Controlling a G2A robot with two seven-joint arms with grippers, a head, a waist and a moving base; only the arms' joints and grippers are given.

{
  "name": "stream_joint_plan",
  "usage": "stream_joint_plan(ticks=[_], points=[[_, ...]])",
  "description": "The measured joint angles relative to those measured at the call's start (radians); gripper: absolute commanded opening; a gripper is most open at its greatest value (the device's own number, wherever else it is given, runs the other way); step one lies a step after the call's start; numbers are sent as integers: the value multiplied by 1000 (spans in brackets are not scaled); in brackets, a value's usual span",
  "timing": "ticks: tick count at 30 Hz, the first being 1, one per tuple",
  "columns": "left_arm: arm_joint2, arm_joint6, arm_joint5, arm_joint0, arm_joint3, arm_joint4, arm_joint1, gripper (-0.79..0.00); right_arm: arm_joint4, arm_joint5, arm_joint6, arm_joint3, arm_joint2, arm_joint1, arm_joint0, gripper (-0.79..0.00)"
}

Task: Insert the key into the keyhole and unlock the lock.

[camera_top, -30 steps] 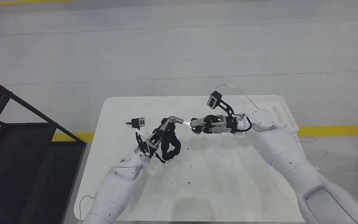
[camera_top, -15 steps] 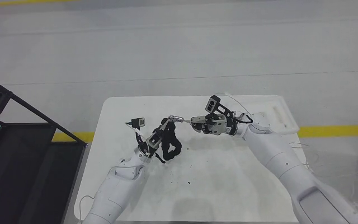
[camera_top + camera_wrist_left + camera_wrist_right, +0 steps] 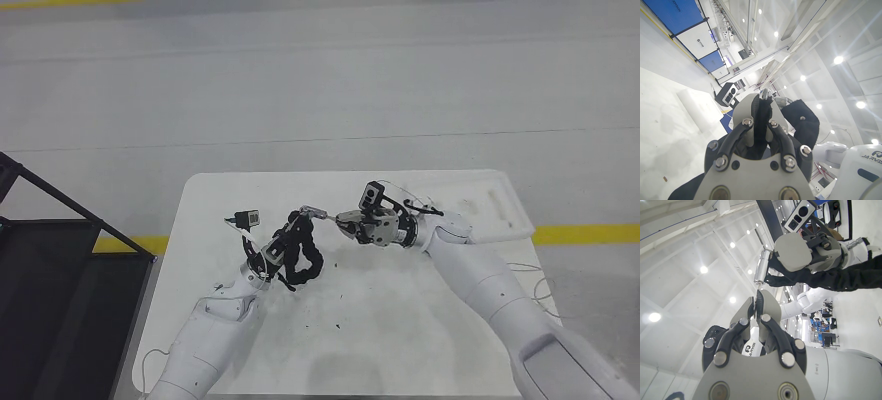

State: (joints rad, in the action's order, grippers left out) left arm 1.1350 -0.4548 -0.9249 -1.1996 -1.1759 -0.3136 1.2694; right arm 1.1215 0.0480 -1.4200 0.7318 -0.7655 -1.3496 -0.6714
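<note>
Lock and key held above the counter. The lock [image 3: 762, 266], a short silver cylinder on the end of a black cable [image 3: 838, 279], is held clear of the white counter [image 3: 420, 330], over its middle left part. The left end effector [image 3: 761, 106] is closed tightly on the cable just behind the cylinder, whose silver end [image 3: 764, 94] projects beyond the fingertips. The key [image 3: 757, 305] is pinched between the nearly closed fingers of the right end effector [image 3: 757, 298], its tip pointing at the near end of the cylinder and lying just beside it; whether the tip has entered the keyhole cannot be told. From the right wrist, the pad of the left end effector [image 3: 791, 255] covers one side of the lock, and a frayed flap of the cable's black sleeve lies close to the keyhole end. From above, the lock [image 3: 313, 212] sits between the left end effector [image 3: 296, 232] and the right end effector [image 3: 345, 218], and the rest of the cable [image 3: 305, 262] hangs in a loop down to the counter below the left end effector. Small dark specks [image 3: 338, 325] mark the counter nearer the robot, and a flat white slab [image 3: 495, 205] lies at its far right corner. A black metal rack [image 3: 60, 280] stands beside the counter's left edge, and a yellow floor line [image 3: 590, 234] runs past on the right.
</note>
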Motion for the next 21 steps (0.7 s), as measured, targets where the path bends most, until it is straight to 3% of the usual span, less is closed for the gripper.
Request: stream_joint_plan(ticks=[8, 11, 16, 21], points=[[0, 0, 0, 0, 0, 0, 0, -785, -50, -40, -27, -17, -9, -8, 9, 0], [0, 0, 0, 0, 0, 0, 0, -785, -105, -97, -28, -16, -15, -5, 19, 0], [0, 0, 0, 0, 0, 0, 0, -785, -326, -359, 32, -2, -31, 20, 44, 0], [0, 0, 0, 0, 0, 0, 0, -785, -674, -650, 205, 66, -69, 70, 39, 0]])
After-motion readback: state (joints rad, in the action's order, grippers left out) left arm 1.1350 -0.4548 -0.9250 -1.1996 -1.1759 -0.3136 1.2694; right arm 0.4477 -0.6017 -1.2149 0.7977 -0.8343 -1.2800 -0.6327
